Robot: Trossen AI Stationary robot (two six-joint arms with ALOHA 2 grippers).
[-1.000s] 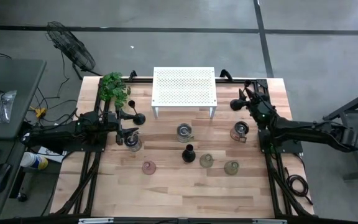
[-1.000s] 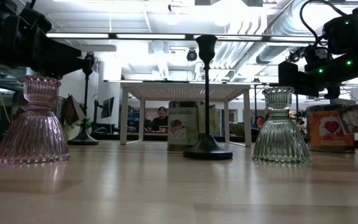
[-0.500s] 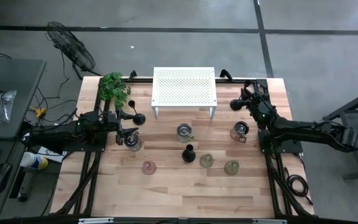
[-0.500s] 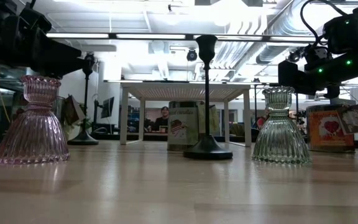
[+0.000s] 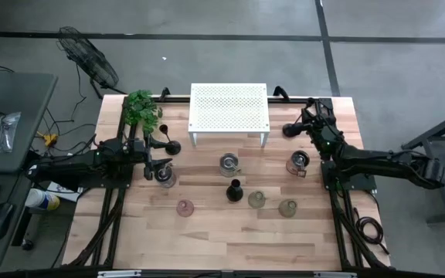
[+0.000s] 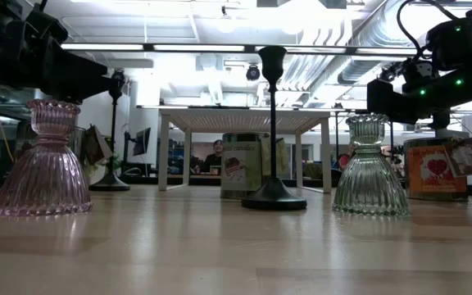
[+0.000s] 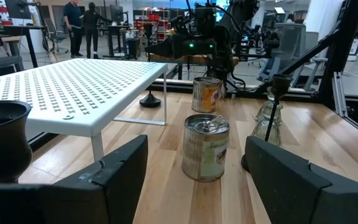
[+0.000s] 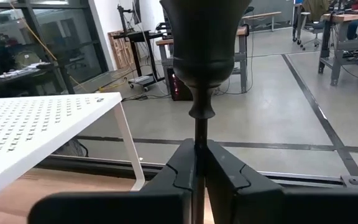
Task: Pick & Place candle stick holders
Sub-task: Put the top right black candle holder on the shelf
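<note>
I had the right gripper (image 8: 199,163) clamped on the thin stem of a tall black candlestick (image 5: 290,130) at the table's far right, just beside the white perforated shelf (image 5: 229,107); I judged that high grip kept the top-heavy, cup-topped piece upright for lifting. The left gripper (image 7: 194,168) waited partly open on the left, near another black candlestick (image 5: 173,147). Ribbed glass holders, pinkish (image 6: 43,164) and greenish (image 6: 369,168), stood near the front.
</note>
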